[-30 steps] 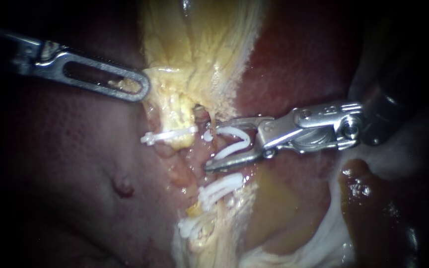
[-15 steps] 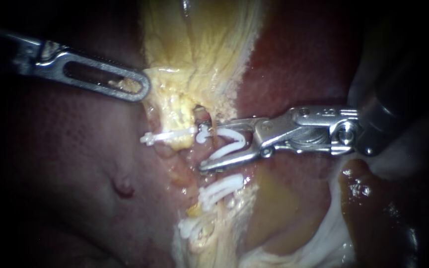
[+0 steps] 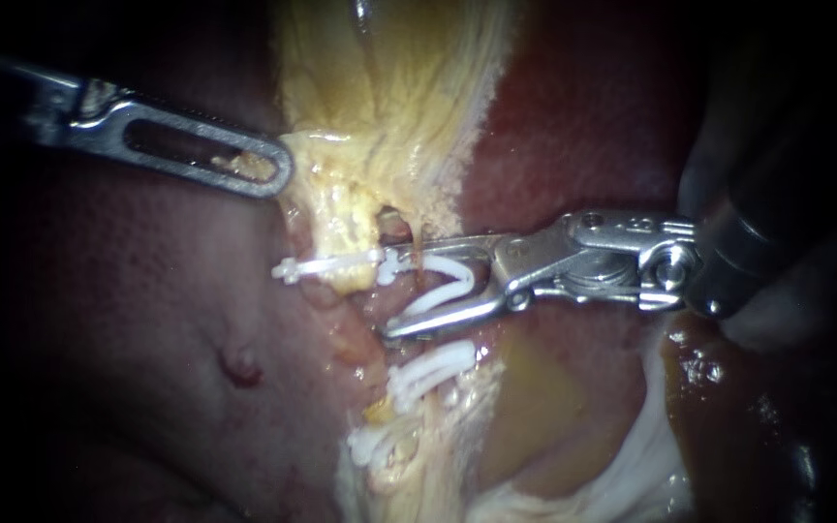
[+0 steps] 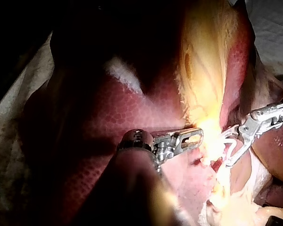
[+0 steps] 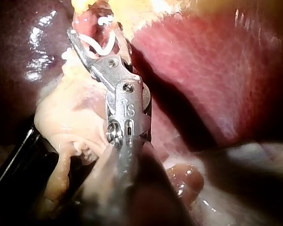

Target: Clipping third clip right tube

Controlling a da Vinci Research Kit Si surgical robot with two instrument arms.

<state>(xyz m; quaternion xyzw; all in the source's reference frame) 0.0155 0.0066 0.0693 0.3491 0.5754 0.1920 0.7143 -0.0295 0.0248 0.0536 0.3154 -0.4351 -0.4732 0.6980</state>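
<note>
The open clip lies crosswise, mouth pointing to the endoscope view's left and hinge back toward the right instrument. That instrument's spread jaws hold it from both sides, with the right tube at its mouth. A closed clip sits just below. The left instrument clamps yellow tissue.

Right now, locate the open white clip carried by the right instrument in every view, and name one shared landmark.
Endoscope view: open white clip at centre, in the right instrument's tip.
Left wrist view: clip ahead of the left instrument, in the right instrument's tip.
Right wrist view: clip ahead, in its own instrument's tip.
Shared landmark: the yellow tissue beside the clip.
</note>
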